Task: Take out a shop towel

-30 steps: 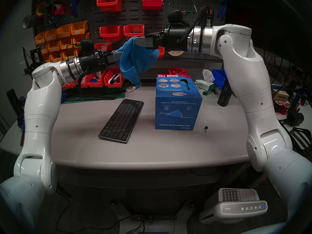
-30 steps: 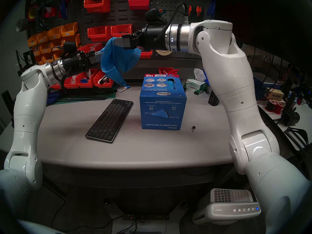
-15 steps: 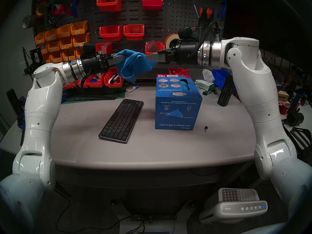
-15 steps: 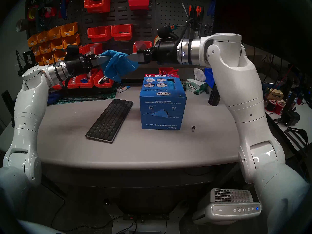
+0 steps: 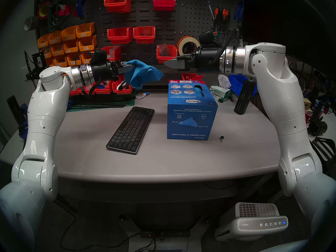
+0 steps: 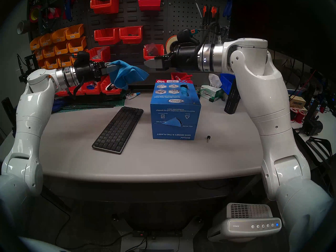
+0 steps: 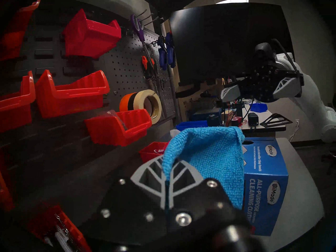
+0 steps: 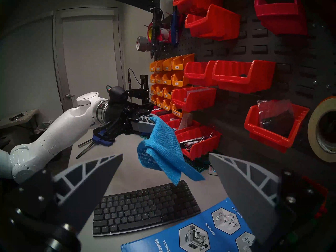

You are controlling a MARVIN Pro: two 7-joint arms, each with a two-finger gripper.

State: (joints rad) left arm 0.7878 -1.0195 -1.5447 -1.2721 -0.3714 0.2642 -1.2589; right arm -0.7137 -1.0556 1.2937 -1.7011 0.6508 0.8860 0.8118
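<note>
Because the towel (image 5: 143, 74) hangs limp above the tabletop (image 5: 163, 158), pinched in the left gripper (image 5: 130, 69) by one edge, it looks light; the right gripper (image 8: 166, 175) stands open, empty.

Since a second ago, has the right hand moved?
Yes. The right hand moved rightward and down, off the towel, uncovering the tape roll.

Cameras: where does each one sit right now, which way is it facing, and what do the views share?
Head pair: above, facing table and pegboard; both arms show.
Left wrist: behind left gripper, shut on shop towel, facing the open right gripper.
Right wrist: behind right gripper, facing left gripper, keyboard below.
Shared: towel, blue box.
</note>
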